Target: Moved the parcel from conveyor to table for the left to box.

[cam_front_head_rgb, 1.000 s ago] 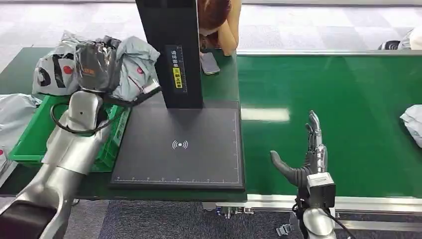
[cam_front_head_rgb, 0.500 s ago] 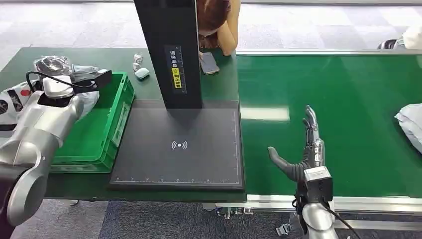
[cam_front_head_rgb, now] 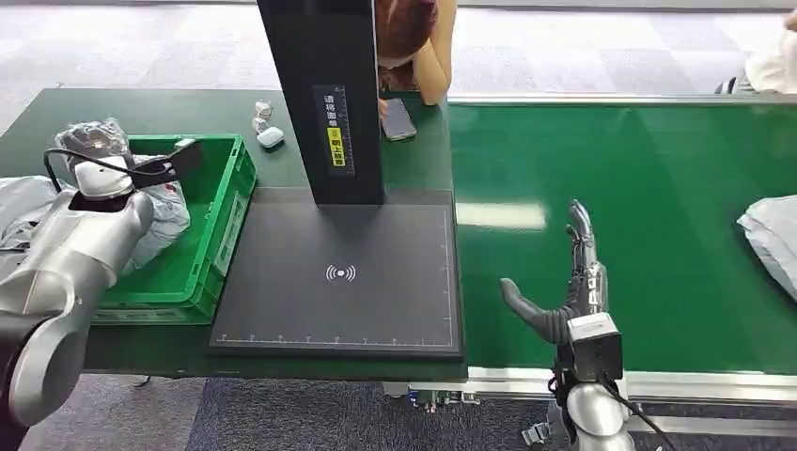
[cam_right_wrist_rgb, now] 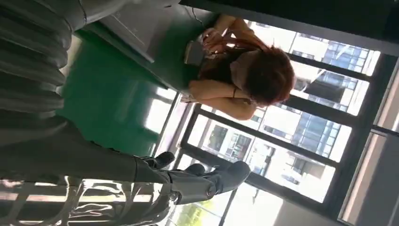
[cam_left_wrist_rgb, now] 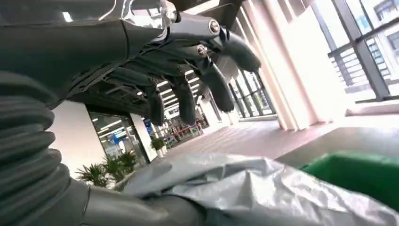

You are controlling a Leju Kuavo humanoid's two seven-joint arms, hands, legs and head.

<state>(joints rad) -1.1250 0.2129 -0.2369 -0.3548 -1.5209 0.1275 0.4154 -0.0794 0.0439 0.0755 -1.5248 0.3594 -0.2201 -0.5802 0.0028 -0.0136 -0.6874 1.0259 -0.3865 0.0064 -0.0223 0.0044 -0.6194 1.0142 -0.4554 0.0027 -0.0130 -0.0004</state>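
A grey parcel [cam_front_head_rgb: 773, 240] lies on the green conveyor [cam_front_head_rgb: 658, 169] at the far right edge. My right hand [cam_front_head_rgb: 571, 277] hovers open over the belt's near edge, well left of that parcel; its fingers [cam_right_wrist_rgb: 207, 181] are straight and hold nothing. My left hand [cam_front_head_rgb: 92, 141] is over the far left corner of the green box [cam_front_head_rgb: 221, 211]. In the left wrist view its fingers [cam_left_wrist_rgb: 188, 75] are spread above a crinkled grey parcel [cam_left_wrist_rgb: 263, 193] without touching it. A grey parcel [cam_front_head_rgb: 164, 211] lies in the box beside my left forearm.
A black scanner pad [cam_front_head_rgb: 338, 272] with a tall black column [cam_front_head_rgb: 324, 94] sits between box and belt. A phone [cam_front_head_rgb: 397, 117] and a small earbud case [cam_front_head_rgb: 270, 138] lie on the table behind. A person [cam_front_head_rgb: 414, 38] leans at the far side. More grey bags [cam_front_head_rgb: 19, 202] lie left of the box.
My left arm has swung left from above the box's right side to its far left corner, and the bundle of parcels seen around it is gone from there. The right hand has barely moved.
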